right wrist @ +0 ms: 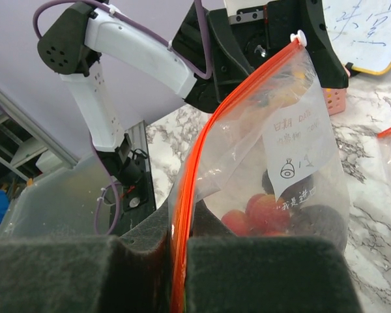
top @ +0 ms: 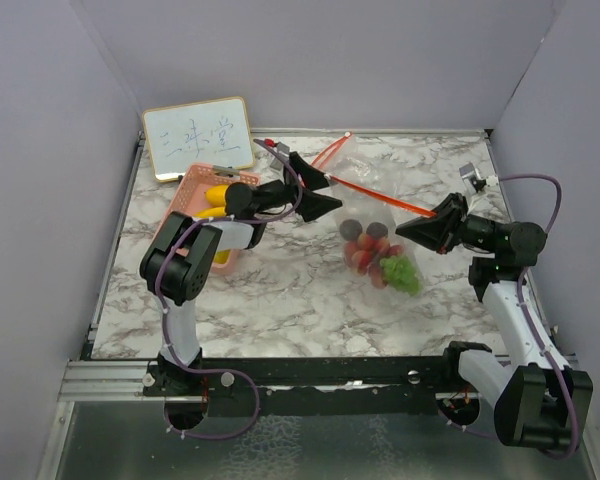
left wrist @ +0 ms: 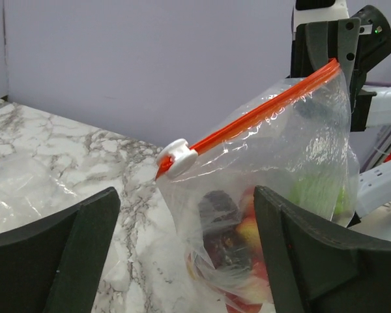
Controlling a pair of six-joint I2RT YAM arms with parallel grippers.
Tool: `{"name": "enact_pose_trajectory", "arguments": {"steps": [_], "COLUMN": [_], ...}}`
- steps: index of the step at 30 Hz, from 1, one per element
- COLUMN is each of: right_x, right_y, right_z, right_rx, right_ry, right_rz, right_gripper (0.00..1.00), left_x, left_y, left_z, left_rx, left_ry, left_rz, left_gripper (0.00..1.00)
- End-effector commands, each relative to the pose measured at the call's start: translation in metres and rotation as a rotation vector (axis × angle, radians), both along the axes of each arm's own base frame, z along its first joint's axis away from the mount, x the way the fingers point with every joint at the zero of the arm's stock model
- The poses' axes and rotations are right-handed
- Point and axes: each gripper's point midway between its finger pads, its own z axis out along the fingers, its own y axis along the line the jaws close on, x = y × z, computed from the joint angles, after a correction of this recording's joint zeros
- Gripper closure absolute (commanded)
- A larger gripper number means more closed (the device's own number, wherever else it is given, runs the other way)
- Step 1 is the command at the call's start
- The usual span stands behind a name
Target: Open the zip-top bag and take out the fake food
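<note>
**Right gripper pinches bag, left gapes at slider**

The right gripper (right wrist: 176, 261), arm reaching in low from the right, clamps the bag (top: 375, 245) by the end of its zip strip (top: 375, 195). The left gripper (left wrist: 186, 248), stretched across from the basket (top: 190, 192) side, stands wide, with the slider (left wrist: 177, 158) untouched between its fingers. The one bag holds the food (top: 378, 258): red pieces, one green cluster and dark bits. Several bananas lie in the basket. A second bag (top: 332, 152) lies flat by the back wall. The table (top: 280, 300) shows open marble toward the arm bases.

Plain lavender walls (top: 380, 60) enclose a white-and-grey marble tabletop (top: 280, 300) filling the frame's centre; a metal rail (top: 110, 378) runs along its lower edge, under even light.
</note>
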Motion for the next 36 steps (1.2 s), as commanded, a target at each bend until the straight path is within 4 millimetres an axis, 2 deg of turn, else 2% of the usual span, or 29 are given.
{"name": "enact_pose_trajectory", "arguments": {"steps": [1,5,10,12,18,24,25,27,31,33,36], "right_x": [-0.01,-0.011,-0.011,-0.012,-0.004,0.032,0.037,0.046,0.066,0.07,0.07], "right_y": [0.002,0.002,0.003,0.003,0.001,-0.006,-0.008,-0.013,-0.03,-0.037,-0.041], "right_z": [0.009,0.008,0.007,0.007,0.004,-0.017,-0.022,-0.029,-0.04,-0.043,-0.045], "right_rx": [-0.003,-0.001,-0.001,-0.002,0.0,-0.017,-0.022,-0.038,-0.083,-0.099,-0.112], "right_ry": [-0.059,-0.053,-0.052,-0.055,-0.046,0.012,0.018,0.007,0.013,0.006,0.003], "right_rz": [0.017,0.019,0.021,0.022,-0.002,-0.128,-0.157,-0.22,-0.418,-0.474,-0.509], "right_gripper": [0.99,0.99,0.99,0.99,0.99,0.97,0.9,0.67,0.27,0.19,0.18], "left_x": [-0.025,-0.029,-0.033,-0.034,-0.041,-0.048,-0.048,-0.045,-0.031,-0.028,-0.029], "left_y": [-0.001,-0.004,-0.007,-0.006,-0.003,0.005,0.007,0.011,0.017,0.019,0.017], "left_z": [0.033,0.038,0.041,0.042,0.043,0.039,0.037,0.03,0.003,-0.009,-0.022], "left_rx": [-0.089,-0.095,-0.095,-0.096,-0.092,-0.076,-0.069,-0.052,-0.002,0.01,0.043], "left_ry": [-0.215,-0.223,-0.231,-0.232,-0.23,-0.212,-0.206,-0.193,-0.138,-0.116,-0.108], "left_rz": [-0.066,-0.08,-0.099,-0.098,-0.102,-0.1,-0.101,-0.102,-0.086,-0.092,-0.134], "left_gripper": [0.22,0.43,0.85,0.98,1.0,1.0,1.0,1.0,1.0,1.0,1.0]}}
